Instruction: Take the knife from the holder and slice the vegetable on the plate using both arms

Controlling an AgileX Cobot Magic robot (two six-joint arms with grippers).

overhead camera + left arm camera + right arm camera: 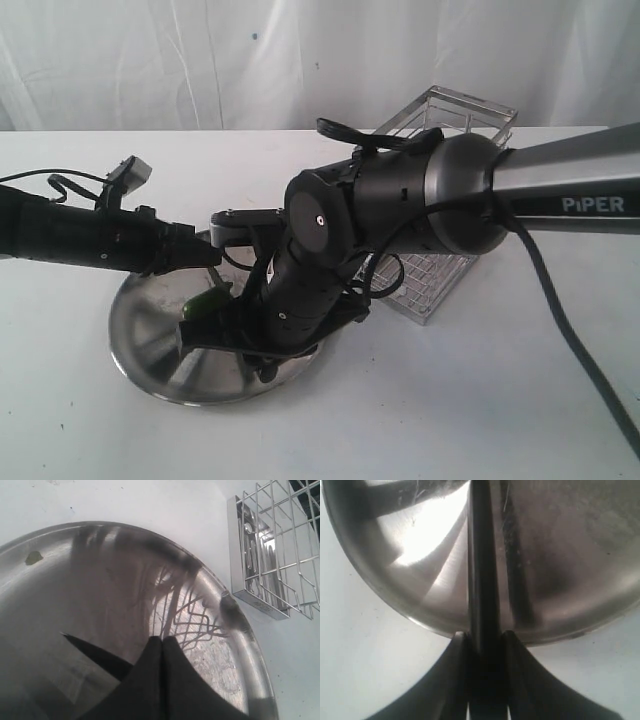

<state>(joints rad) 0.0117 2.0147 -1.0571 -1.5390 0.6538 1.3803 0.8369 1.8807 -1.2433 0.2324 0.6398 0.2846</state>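
The right gripper (pixel 484 645) is squeezed tight on the knife (pixel 481 565). In the right wrist view its two black fingers (pixel 455 665) press on both sides of the thin black knife, and the knife sticks straight out over the shiny plate (pixel 420 540). The knife's far end runs out of that picture, so its tip cannot be seen there.

The left gripper (pixel 162 645) is closed with nothing between its fingers. In the left wrist view the two black tips touch each other above the plate (pixel 60 595). A pointed black shape, most likely the knife blade (pixel 92 652), lies low over the plate just beside them.

In the exterior view the plate (pixel 150 355) sits on the white table (pixel 480 400), toward 7 o'clock. Both arms meet over it. The left arm (pixel 80 240) comes in from 9 o'clock. The right arm (pixel 400 200) comes in from 3 o'clock and bends down over the plate. The green vegetable (pixel 207 300) lies on the plate, between the two grippers, right under the left one.

The wire holder (pixel 450 115) stands upright at 1 o'clock, behind the right arm and close to the plate's edge.

The grey part of the right arm has white letters that read "PiPER" (pixel 592 204).
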